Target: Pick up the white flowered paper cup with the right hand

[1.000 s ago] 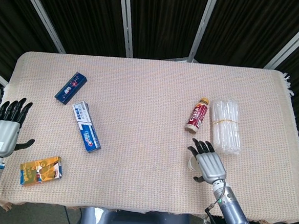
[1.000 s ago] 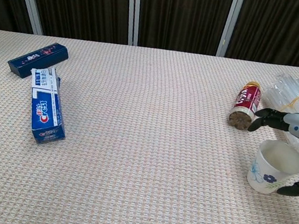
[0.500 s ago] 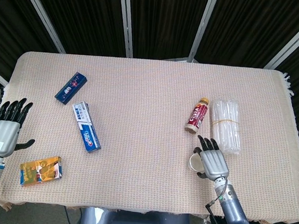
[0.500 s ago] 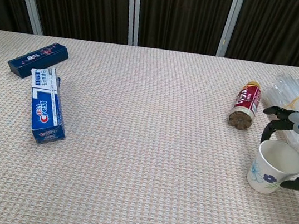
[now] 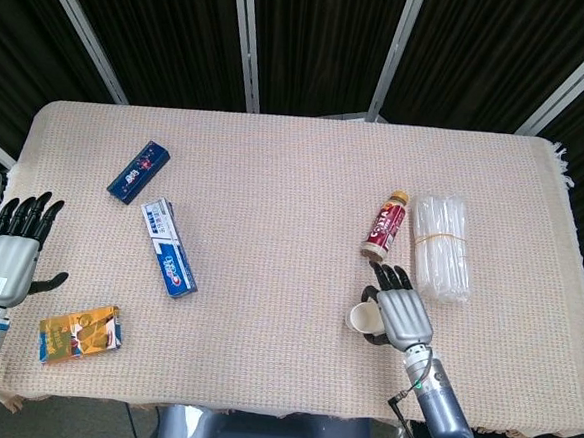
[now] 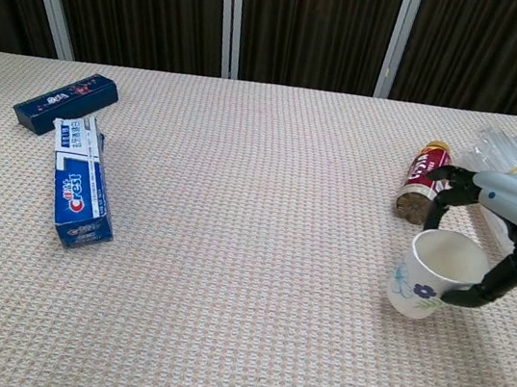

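Observation:
The white flowered paper cup (image 6: 421, 279) is tilted, its mouth facing up, near the table's front right. My right hand (image 6: 504, 227) wraps it from the right, with fingers curled over the far rim and the thumb against the near side. From above, the cup (image 5: 360, 318) pokes out at the left of the right hand (image 5: 402, 313). Whether its base touches the cloth I cannot tell. My left hand (image 5: 14, 248) lies at the table's left edge with its fingers spread and nothing in it.
A red bottle (image 6: 423, 179) lies just behind the cup, with a clear plastic-wrapped bundle (image 5: 440, 246) to its right. A Crest box (image 5: 169, 247) and a dark blue box (image 5: 138, 171) lie on the left. An orange packet (image 5: 79, 332) sits near the left hand.
The right hand's fingers have closed around the cup. Hand and cup have moved left together, and the cup has tipped from upright to tilted. The left hand has stayed still.

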### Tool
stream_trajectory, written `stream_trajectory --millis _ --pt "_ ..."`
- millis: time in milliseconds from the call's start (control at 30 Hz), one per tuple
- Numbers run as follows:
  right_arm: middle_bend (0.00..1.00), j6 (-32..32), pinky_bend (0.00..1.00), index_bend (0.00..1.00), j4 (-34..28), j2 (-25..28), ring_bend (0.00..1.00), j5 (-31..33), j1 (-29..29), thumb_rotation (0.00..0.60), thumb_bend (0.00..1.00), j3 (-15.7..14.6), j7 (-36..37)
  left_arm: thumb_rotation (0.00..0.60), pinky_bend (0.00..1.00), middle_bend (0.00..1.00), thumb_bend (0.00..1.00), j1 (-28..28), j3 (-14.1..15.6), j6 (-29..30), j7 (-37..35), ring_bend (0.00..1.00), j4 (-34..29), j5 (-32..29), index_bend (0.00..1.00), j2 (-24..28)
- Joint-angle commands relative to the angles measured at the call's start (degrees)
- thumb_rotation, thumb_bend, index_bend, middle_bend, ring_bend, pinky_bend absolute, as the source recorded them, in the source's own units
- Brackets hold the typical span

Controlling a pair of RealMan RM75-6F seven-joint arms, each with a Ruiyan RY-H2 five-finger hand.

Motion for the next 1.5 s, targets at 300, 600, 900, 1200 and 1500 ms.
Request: stream_trajectory --millis 300,600,900,1200,1500 --pt "0.07 -0.61 0.00 0.45 1.28 -5.99 0.00 0.24 1.74 0.600 0.19 1.85 1.90 0.600 0.00 0.00 0.01 -0.01 -0.04 0.05 0.00 0.00 0.10 -0.01 0.00 -0.09" --pt "0.07 -1.91 0.00 0.45 3.83 -8.71 0.00 4.32 2.99 0.600 0.18 2.72 1.65 0.600 0.00 0.00 0.01 -0.05 -0.09 0.08 0.21 0.00 0.12 -0.12 0.00 -0.20" --pt "0.07 -2.62 0.00 0.45 5.73 -8.23 0.00 8.20 3.40 0.600 0.18 2.79 1.12 0.600 0.00 0.00 0.01 -0.09 -0.13 0.06 0.39 0.00 0.07 -0.21 0.00 -0.27" --pt "0.00 -0.21 0.00 0.20 5.61 -7.10 0.00 11.71 3.97 0.600 0.18 2.67 -3.19 0.600 0.00 0.00 0.01 -0.07 -0.07 0.02 0.17 0.00 0.05 -0.11 0.00 -0.16" --pt "0.00 1.49 0.00 0.13 4.49 -7.13 0.00 11.90 4.32 0.600 0.17 1.92 -5.74 0.600 0.00 0.00 0.01 -0.07 -0.03 -0.02 0.06 0.00 0.06 -0.03 0.00 -0.11"
